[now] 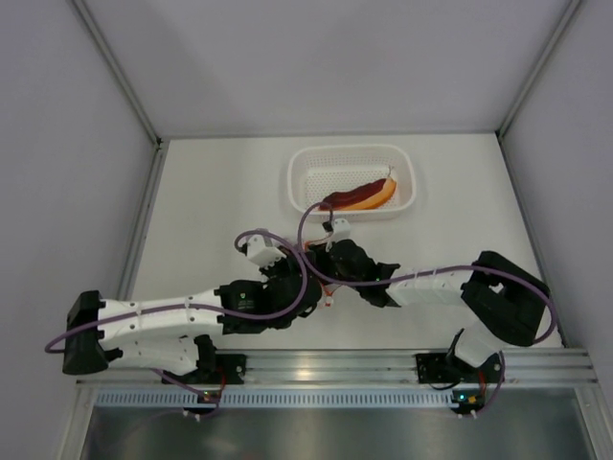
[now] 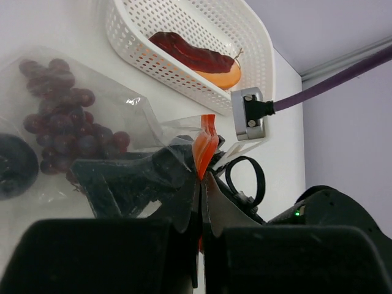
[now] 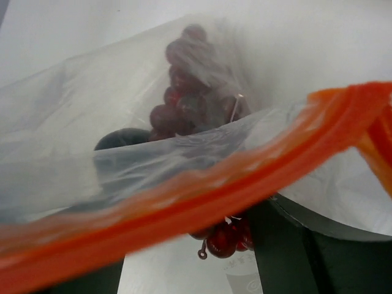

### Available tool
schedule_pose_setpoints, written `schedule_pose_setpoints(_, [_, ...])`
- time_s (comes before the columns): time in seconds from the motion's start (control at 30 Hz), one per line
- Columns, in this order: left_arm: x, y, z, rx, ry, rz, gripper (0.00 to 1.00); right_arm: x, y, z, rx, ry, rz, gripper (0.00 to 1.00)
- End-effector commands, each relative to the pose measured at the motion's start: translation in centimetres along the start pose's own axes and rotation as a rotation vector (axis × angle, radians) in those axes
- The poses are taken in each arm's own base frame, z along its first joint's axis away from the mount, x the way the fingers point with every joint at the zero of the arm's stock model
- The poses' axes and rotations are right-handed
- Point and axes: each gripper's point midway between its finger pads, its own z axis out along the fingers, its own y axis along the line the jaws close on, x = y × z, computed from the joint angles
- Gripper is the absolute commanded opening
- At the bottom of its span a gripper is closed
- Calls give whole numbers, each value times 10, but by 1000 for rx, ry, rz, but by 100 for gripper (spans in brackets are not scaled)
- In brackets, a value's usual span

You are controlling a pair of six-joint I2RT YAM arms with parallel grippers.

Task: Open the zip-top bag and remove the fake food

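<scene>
White tabletop bears a clear crinkly zip-top bag near a white perforated basket, dark red grape cluster inside; left fingers clench its orange-red zip strip; right fingers unclear.

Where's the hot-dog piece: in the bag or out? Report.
Out. The hot-dog piece lies in the white basket; the zip-top bag holds grapes and a dark round fruit.

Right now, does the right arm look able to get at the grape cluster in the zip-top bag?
Probably, but not cleanly. The grape cluster sits just ahead of the right end effector, yet the orange zip strip of the zip-top bag crosses in front. The left end effector pinches that strip.
</scene>
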Motion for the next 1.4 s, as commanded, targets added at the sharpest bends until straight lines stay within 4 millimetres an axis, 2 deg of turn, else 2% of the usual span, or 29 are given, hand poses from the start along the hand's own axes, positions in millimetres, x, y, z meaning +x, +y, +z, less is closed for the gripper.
schedule_pose_setpoints(0.0, [-8,-6,-4,27,-2,-60,0,-9,3,18,26,-82,-77,71])
schedule_pose_setpoints(0.2, [-14,3,-5,25,-22,-17,0,20,-19,31,136,-7,-161,78])
schedule_pose_setpoints(0.3, [-16,10,-6,23,-28,-17,0,30,-28,35,165,10,-175,76])
schedule_pose_setpoints(0.33, [-16,15,-5,20,-29,-10,0,32,-30,36,173,11,-179,67])
schedule_pose_setpoints(0.4, [-18,17,-7,23,-31,-19,0,36,-32,40,171,9,-182,58])
schedule_pose_setpoints(0.43, [-18,20,-7,21,-33,-12,0,36,-31,41,164,9,-182,48])
schedule_pose_setpoints(0.57, [-25,25,-9,24,-47,-7,0,36,-22,42,118,8,-182,24])
schedule_pose_setpoints(0.67, [-28,28,-9,21,-61,14,0,27,-12,37,81,-9,-183,12])
schedule_pose_setpoints(0.7, [-29,28,-9,20,-66,23,0,18,-5,33,66,-29,-178,9])
schedule_pose_setpoints(0.73, [-29,30,-8,17,-71,32,0,17,-2,29,58,-25,-180,1])
schedule_pose_setpoints(0.87, [-28,34,-7,11,-78,51,0,-10,14,8,31,-70,-176,0])
schedule_pose_setpoints(1.0, [-28,36,-6,5,-85,62,0,-27,22,-9,21,-96,-174,0])
schedule_pose_setpoints(1.37, [-23,34,-3,-4,-82,112,0,-51,37,-47,11,-57,-192,0])
